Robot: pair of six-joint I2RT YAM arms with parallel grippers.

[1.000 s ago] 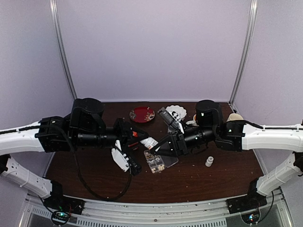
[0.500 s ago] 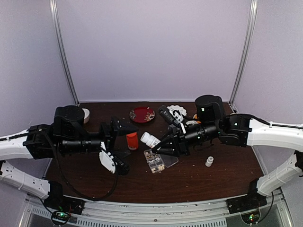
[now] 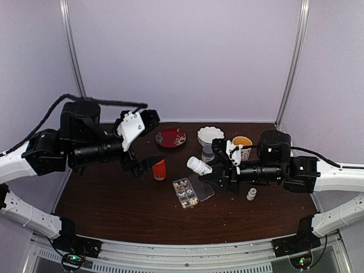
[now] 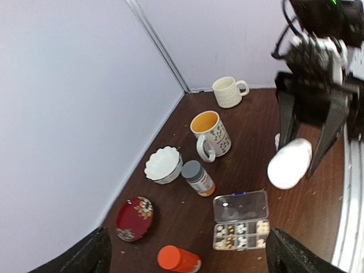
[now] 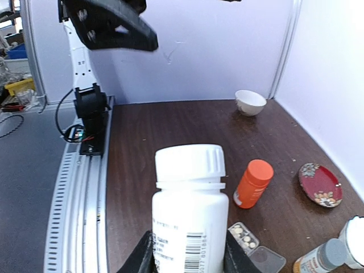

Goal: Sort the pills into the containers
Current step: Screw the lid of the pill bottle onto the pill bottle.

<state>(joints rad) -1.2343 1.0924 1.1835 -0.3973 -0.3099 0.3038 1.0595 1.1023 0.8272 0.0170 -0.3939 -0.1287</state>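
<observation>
The clear pill box (image 3: pixel 185 193) lies open mid-table with its lid (image 3: pixel 202 188) folded to the right. Pale pills (image 4: pixel 242 230) fill several of its cells (image 4: pixel 240 235). In the right wrist view the box (image 5: pixel 243 236) lies just behind the bottle. My right gripper (image 3: pixel 215 171) is shut on a capped white bottle (image 3: pixel 199 165), held tilted above the table right of the box. In the right wrist view the gripper (image 5: pixel 189 257) clamps the bottle (image 5: pixel 187 210) low on its body. My left gripper (image 3: pixel 149 142) hangs open and empty, raised at the left. Its fingertips (image 4: pixel 91 256) frame the table from above.
An orange-red bottle (image 3: pixel 160 169) stands left of the box. Behind the box stands a grey-capped bottle (image 3: pixel 208 152). A red plate (image 3: pixel 170 137), a white fluted bowl (image 3: pixel 210 135) and a yellow-lined mug (image 3: pixel 242 145) line the back. A small white bottle (image 3: pixel 251 194) stands right of the box.
My left gripper has opened, drawn back to the left and risen. My right arm has pulled back to the right with the white bottle still in its grip.
</observation>
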